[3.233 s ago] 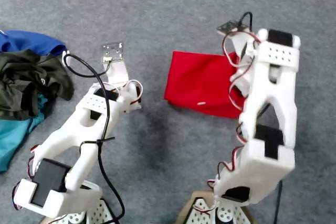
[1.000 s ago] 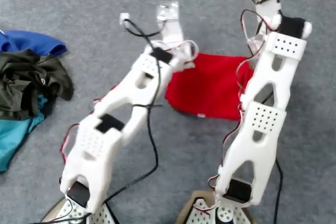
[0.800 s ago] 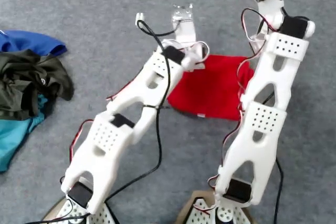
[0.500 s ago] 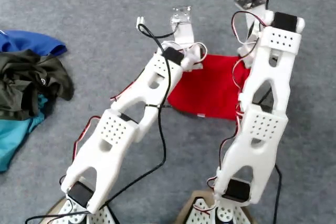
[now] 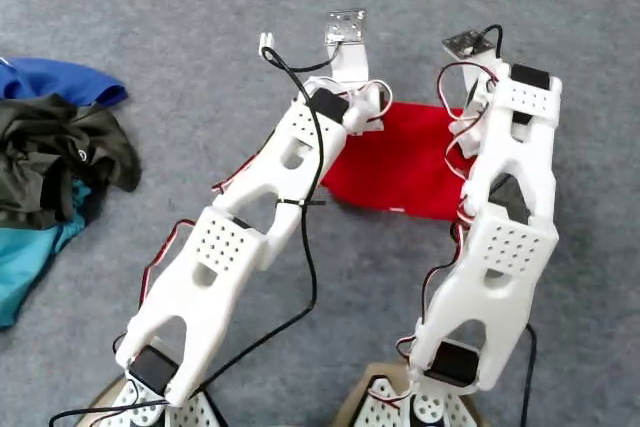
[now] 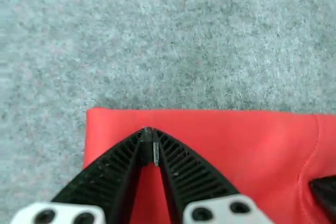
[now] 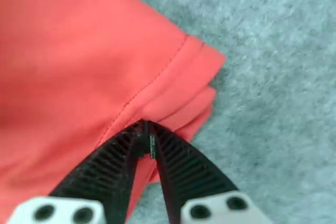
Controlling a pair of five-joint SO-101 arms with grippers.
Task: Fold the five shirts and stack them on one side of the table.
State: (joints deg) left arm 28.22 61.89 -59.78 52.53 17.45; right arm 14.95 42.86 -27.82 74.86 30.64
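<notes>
Nearest me, at the left edge of the grey table (image 5: 180, 27), I log a loose heap: teal shirt (image 5: 25, 247), dark shirt (image 5: 60, 147) lying over it, blue shirt (image 5: 55, 79) behind; the folded red shirt (image 5: 395, 169) lies flat right of centre, well apart from the heap; left gripper (image 6: 148, 145) over its far left corner, jaws together; right gripper (image 7: 145, 139) at the layered hems of the far right corner, jaws together; I cannot tell whether either pinches cloth.

Bright, even light from above; soft, faint shadows on the table (image 5: 120, 17).
</notes>
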